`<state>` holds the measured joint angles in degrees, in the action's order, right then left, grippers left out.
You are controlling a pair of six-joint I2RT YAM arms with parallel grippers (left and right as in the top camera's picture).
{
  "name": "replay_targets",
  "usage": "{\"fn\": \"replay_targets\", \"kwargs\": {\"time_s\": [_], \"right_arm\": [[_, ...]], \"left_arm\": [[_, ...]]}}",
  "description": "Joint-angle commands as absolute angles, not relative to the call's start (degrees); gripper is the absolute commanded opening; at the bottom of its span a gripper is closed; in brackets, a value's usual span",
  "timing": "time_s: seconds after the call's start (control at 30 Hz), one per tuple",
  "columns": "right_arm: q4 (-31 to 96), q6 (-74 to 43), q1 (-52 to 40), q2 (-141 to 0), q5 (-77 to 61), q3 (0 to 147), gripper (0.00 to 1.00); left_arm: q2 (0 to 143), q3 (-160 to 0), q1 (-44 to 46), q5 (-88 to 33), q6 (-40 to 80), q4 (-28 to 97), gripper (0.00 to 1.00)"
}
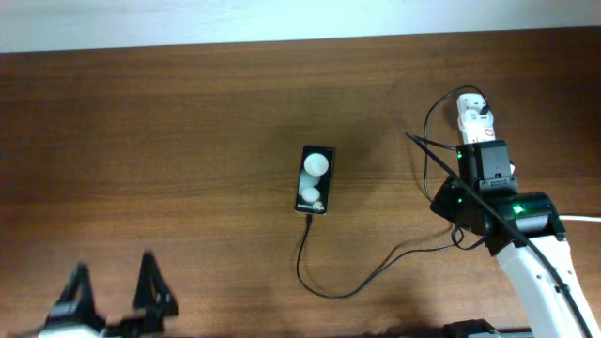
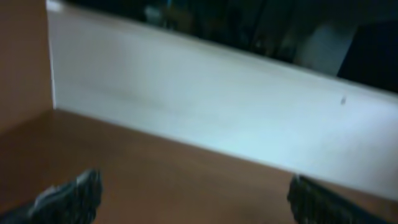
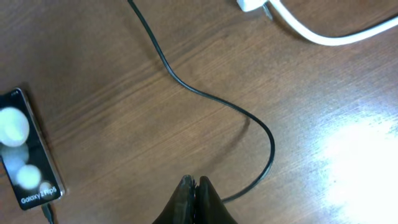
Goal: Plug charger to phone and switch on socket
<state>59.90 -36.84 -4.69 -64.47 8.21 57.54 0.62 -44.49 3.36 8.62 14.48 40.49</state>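
The black phone [image 1: 315, 178] lies mid-table with two white round spots. It also shows at the left of the right wrist view [image 3: 25, 152]. The thin black charger cable [image 1: 329, 291] meets the phone's near end, loops across the table and runs up to the white socket strip [image 1: 472, 113], which my right arm partly covers. The cable also crosses the right wrist view [image 3: 205, 96]. My right gripper [image 3: 194, 183] is shut and empty above bare wood, beside the cable. My left gripper [image 1: 113, 299] is open and empty at the front left edge, and its fingers are wide apart in the left wrist view [image 2: 196, 205].
The strip's thick white cord [image 3: 323, 34] runs along the top right of the right wrist view. A white wall [image 2: 217, 106] borders the table's far edge. My right arm [image 1: 507, 216] reaches in from the lower right.
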Motion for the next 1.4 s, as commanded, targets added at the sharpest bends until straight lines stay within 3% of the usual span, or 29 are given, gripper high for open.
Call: {"fn": "replay_targets", "kwargs": {"time_s": [0.0, 0.3, 0.93, 1.37], "right_arm": [[60.42, -36.16, -4.43, -64.4, 7.99, 58.22, 0.06], [60.9, -33.21, -4.43, -64.4, 8.12, 58.22, 0.04], [60.2, -33.45, -4.4, -65.52, 8.05, 58.59, 0.04], [71.46, -33.41, 10.11, -94.8, 7.88, 87.13, 0.04]], "left_arm": [[0.4, -32.47, 3.09, 8.82, 13.8, 30.48, 0.99], [0.4, -2.85, 3.09, 8.8, 9.3, 3.9, 0.99], [0.43, -0.51, 3.09, 8.38, 9.32, 3.88, 0.99], [0.34, -0.51, 3.09, 8.38, 9.32, 3.88, 0.99]]}}
